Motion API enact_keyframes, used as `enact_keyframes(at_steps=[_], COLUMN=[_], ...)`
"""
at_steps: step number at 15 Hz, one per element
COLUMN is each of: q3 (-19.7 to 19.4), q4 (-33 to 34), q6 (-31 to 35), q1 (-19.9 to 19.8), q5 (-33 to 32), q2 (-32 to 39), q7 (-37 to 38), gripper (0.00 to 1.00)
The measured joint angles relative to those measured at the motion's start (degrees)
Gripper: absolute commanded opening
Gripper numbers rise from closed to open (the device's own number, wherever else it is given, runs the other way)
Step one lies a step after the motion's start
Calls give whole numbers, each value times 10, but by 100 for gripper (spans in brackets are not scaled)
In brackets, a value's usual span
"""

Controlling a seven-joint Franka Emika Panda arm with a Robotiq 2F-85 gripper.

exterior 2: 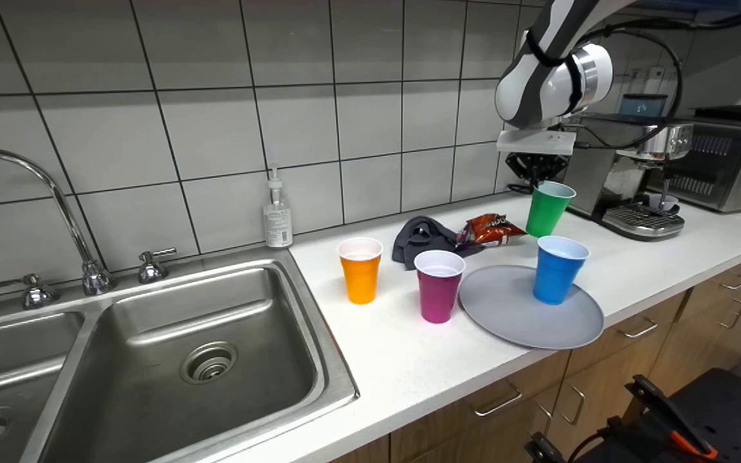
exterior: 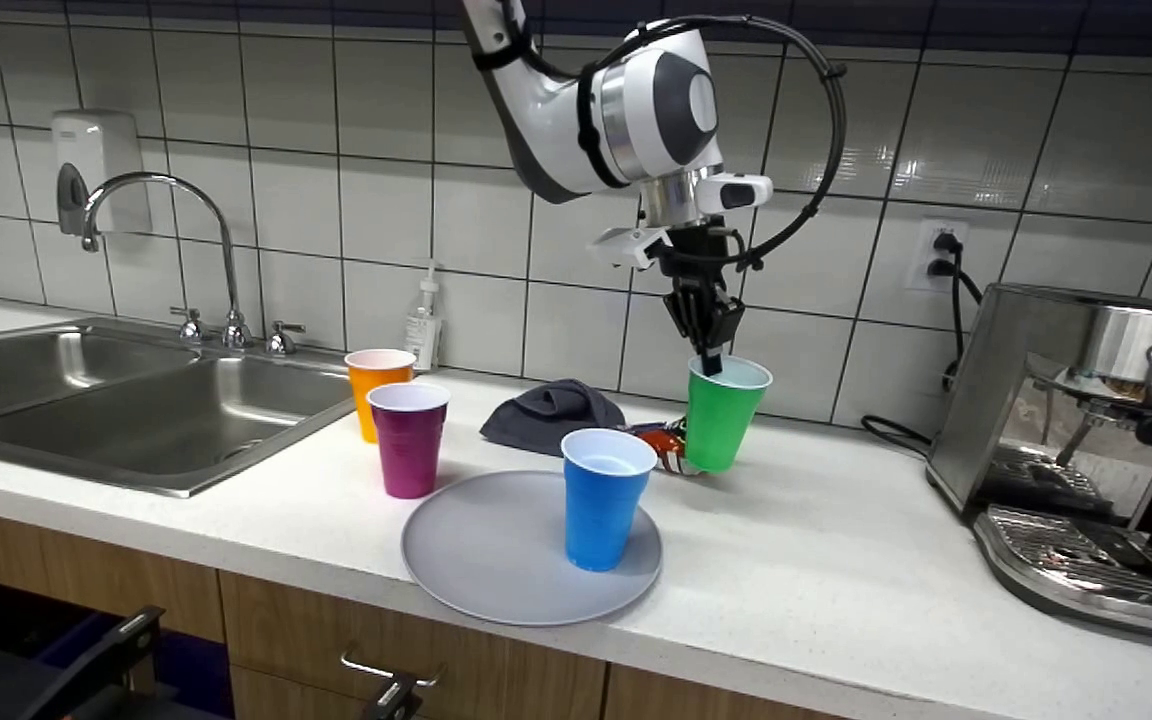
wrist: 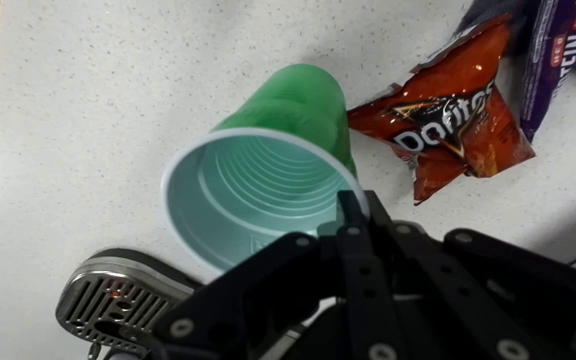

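Black two-fingered end effector [wrist: 362, 205] was clenched on the rim of a pale-lined, tapered green plastic cup [exterior: 724, 420], one finger inside the wall, one outside; a thin edge suits a narrow pinch, presumably the reason for that spot. White-and-grey robot arm [exterior: 576, 120] hung over it in both exterior views, wrist pointing down at the rim. Cup was mouth up with a lean, between a crinkled glossy red Doritos bag [wrist: 453, 110] and a boxy silver metal coffee machine [exterior: 996, 360]; the one-sided hold may explain the lean. Whether its base touched the white speckled bench [exterior: 836, 580] could not be told. Bag lay just beside the cup, contact unclear, with a purple printed wrapper [wrist: 550, 65] next to it, overlapping a bunched dark-grey cloth [exterior: 556, 415]. Tall blue plastic cup [exterior: 604, 510] stood upright on a flat round grey plate [exterior: 496, 560], off-centre, presumably steady on its own base. Magenta plastic cup [exterior: 410, 450] stood just beside the plate; orange plastic cup [exterior 2: 361, 276] stood nearer the stainless-steel sink [exterior 2: 316, 328].
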Motion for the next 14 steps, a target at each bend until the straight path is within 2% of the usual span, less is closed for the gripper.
enact_keyframes(at_steps=[14], q3=[35], q4=[-61], q6=[7], q1=[56], q5=[-64], q2=[-41], q7=[2], gripper=[1])
